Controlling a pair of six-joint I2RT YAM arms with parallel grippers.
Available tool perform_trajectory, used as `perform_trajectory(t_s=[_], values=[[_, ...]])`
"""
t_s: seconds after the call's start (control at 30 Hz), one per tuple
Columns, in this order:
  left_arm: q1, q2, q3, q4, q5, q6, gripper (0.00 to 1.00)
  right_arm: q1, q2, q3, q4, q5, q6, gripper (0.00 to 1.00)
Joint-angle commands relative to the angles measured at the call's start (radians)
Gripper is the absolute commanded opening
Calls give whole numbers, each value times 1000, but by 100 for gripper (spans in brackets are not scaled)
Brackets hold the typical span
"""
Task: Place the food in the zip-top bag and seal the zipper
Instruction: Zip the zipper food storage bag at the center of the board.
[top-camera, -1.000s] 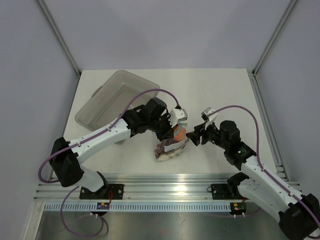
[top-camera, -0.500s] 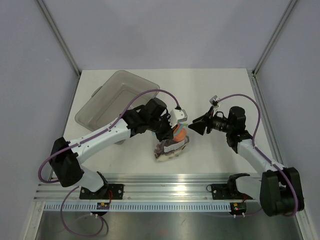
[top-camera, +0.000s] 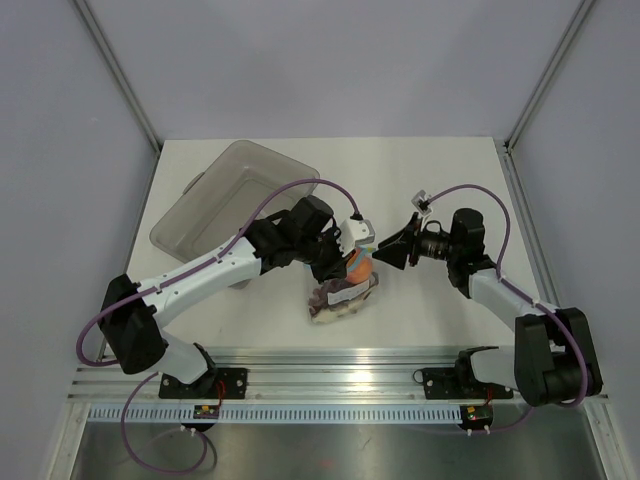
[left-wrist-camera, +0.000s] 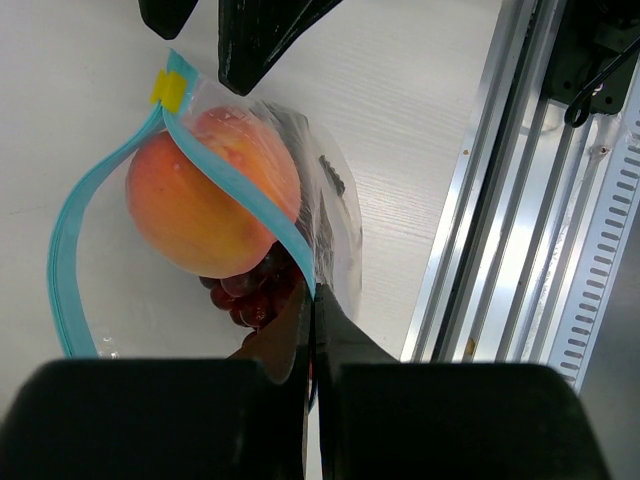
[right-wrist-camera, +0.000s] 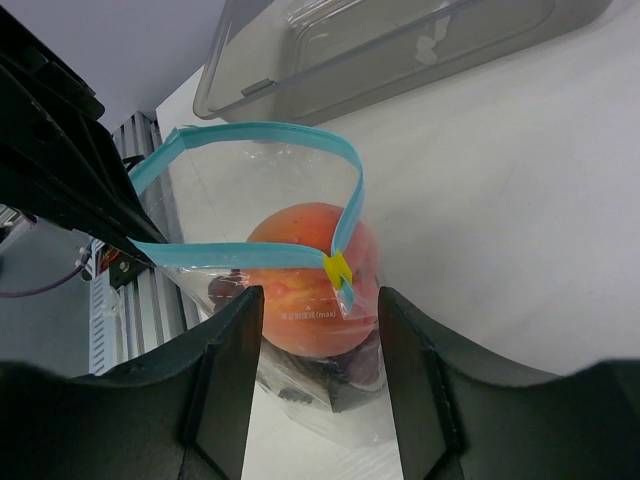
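Observation:
The clear zip-top bag (top-camera: 343, 292) lies on the table between my arms, its mouth gaping. Inside it sit an orange-red peach (left-wrist-camera: 205, 200) and dark grapes (left-wrist-camera: 252, 292), the food. The blue-teal zipper (right-wrist-camera: 270, 135) forms an open loop, with a yellow tab (right-wrist-camera: 338, 266) at one end. My left gripper (left-wrist-camera: 313, 300) is shut on the zipper edge at the end away from the tab. At the tab end my right gripper (right-wrist-camera: 320, 310) is open. Its fingers (right-wrist-camera: 225, 370) stand on either side of the bag's corner, not touching it.
A large translucent grey tray (top-camera: 230, 195) stands at the back left, behind the left arm. The aluminium rail (top-camera: 330, 360) runs along the near table edge, close to the bag. In the right wrist view the tray (right-wrist-camera: 380, 40) is beyond the bag.
My right arm has moved its gripper slightly toward the back, still at the tab end of the bag, and its jaws have narrowed a little. The left gripper and the bag have held still.

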Motion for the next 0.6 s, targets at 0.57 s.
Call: perform_trajectory(t_s=[0.57], values=[[1,-20,46,2,11,18,0,53,105,22,75,-34,-48,48]])
